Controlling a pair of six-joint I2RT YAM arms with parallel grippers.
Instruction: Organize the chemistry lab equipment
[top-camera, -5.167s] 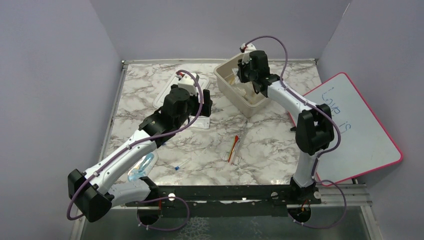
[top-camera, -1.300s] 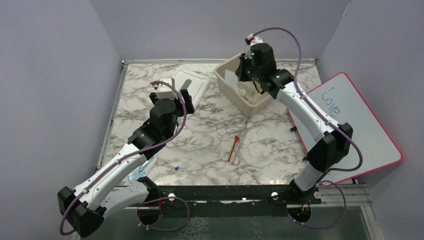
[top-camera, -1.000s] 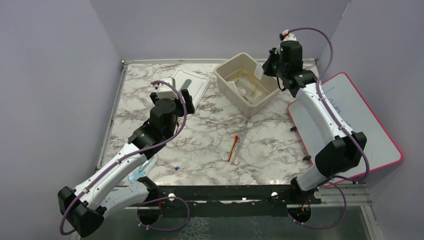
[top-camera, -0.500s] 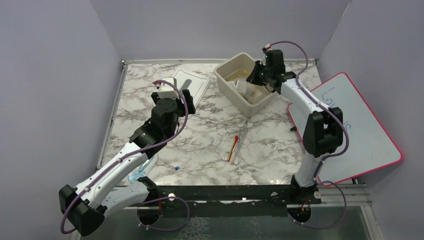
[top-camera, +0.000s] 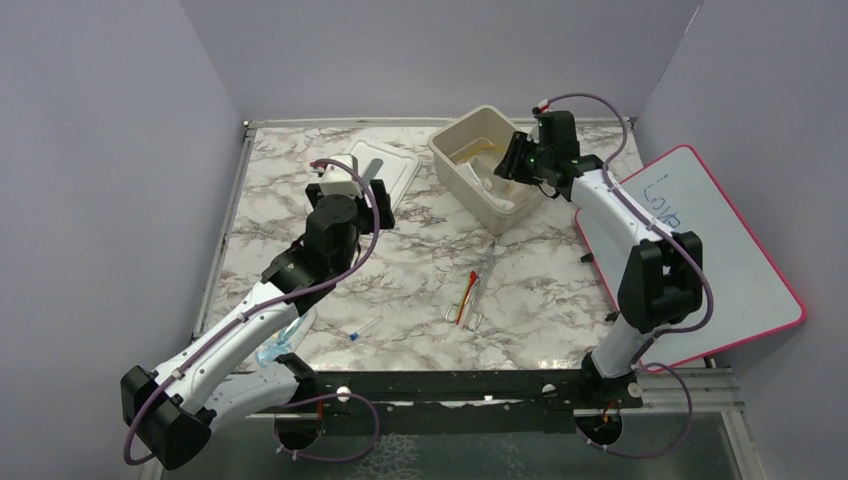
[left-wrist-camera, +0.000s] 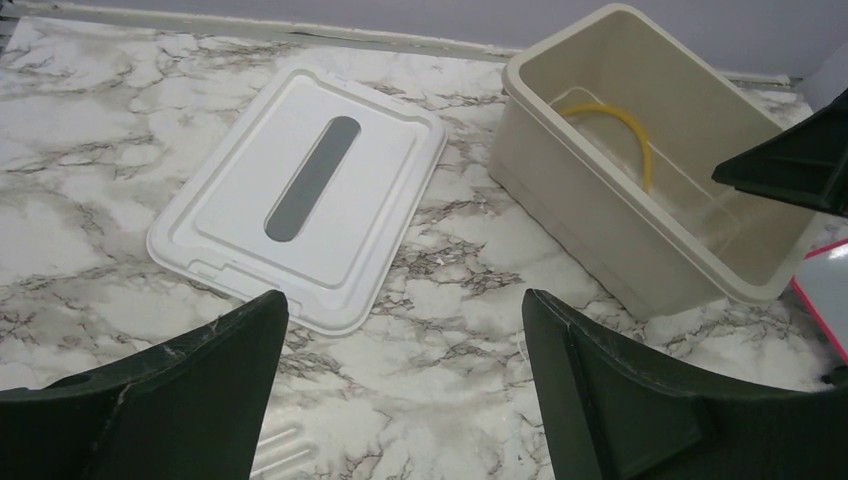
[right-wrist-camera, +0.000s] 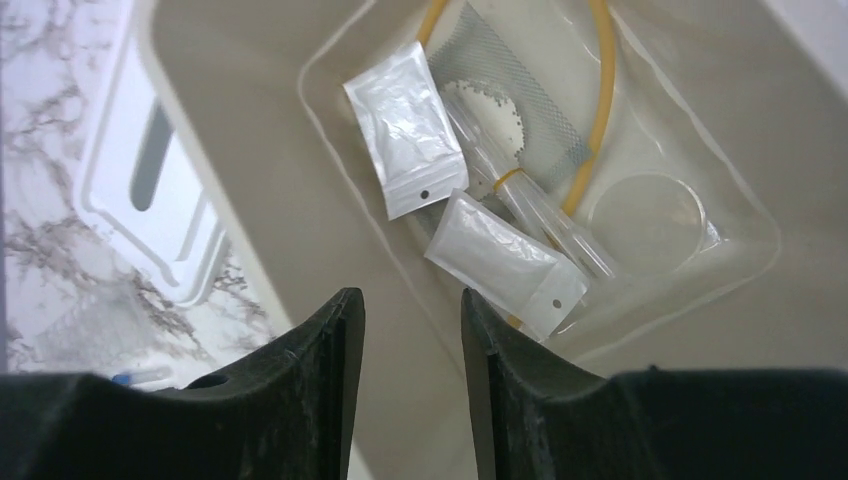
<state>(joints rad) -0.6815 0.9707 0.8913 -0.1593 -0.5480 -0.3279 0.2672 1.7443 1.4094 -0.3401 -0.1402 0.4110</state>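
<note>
Right gripper (right-wrist-camera: 412, 308): returned over bin (right-wrist-camera: 230, 150), jaws newly parted, narrow gap; clear packets (right-wrist-camera: 408, 128) and amber tubing (right-wrist-camera: 600, 110) beneath. Left gripper (left-wrist-camera: 405, 330): wide apart, lid (left-wrist-camera: 300, 200) ahead.

My left forearm (top-camera: 235, 330) covers most of a clear bluish packet (top-camera: 282, 340) on the bench (top-camera: 420, 270), and I cannot tell what it holds. The small blue-tipped piece (top-camera: 362, 329) near it is too tiny to identify. In the bin (right-wrist-camera: 230, 200), the amber tubing (right-wrist-camera: 600, 100) passes under two white packets (right-wrist-camera: 408, 128) and off the top edge. The whiteboard (top-camera: 730, 270) writing is unreadable. My right fingers (right-wrist-camera: 310, 400) are cut off at the bottom edge.
</note>
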